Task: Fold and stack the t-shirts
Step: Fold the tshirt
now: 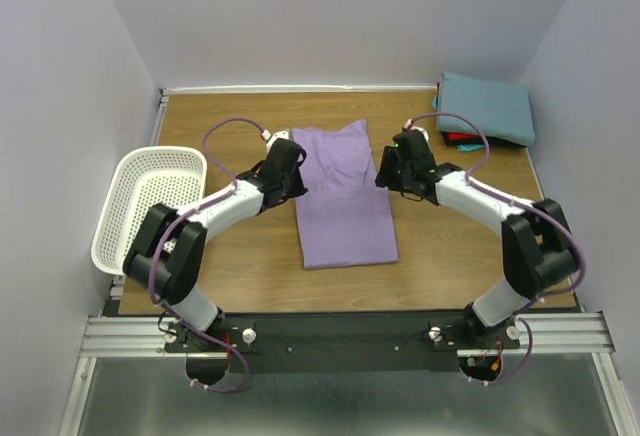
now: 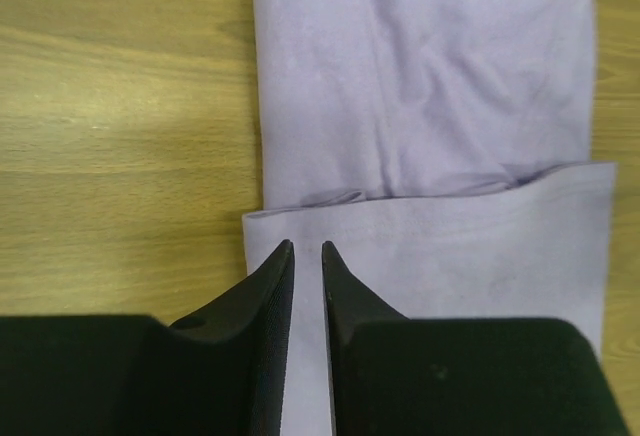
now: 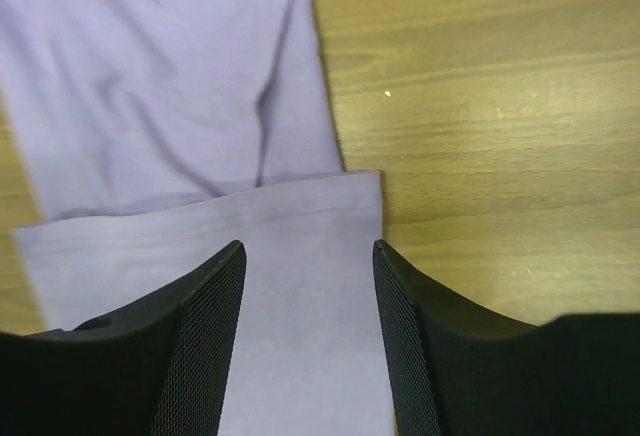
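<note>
A lavender t-shirt (image 1: 345,206) lies flat on the wooden table (image 1: 450,256), folded into a long strip. My left gripper (image 1: 297,176) hovers over its left edge. In the left wrist view the left gripper (image 2: 307,246) shows only a narrow gap, with the lavender t-shirt (image 2: 430,86) lying under it and not pinched. My right gripper (image 1: 386,176) is at the shirt's right edge. It is wide open in the right wrist view (image 3: 308,248), above a folded-over layer of the lavender t-shirt (image 3: 150,76). A folded teal t-shirt (image 1: 487,106) rests on a red one (image 1: 462,139) at the back right corner.
A white perforated basket (image 1: 150,206) stands at the left edge of the table, beside the left arm. Pale walls close in the table at the back and on both sides. Purple cables loop off both wrists.
</note>
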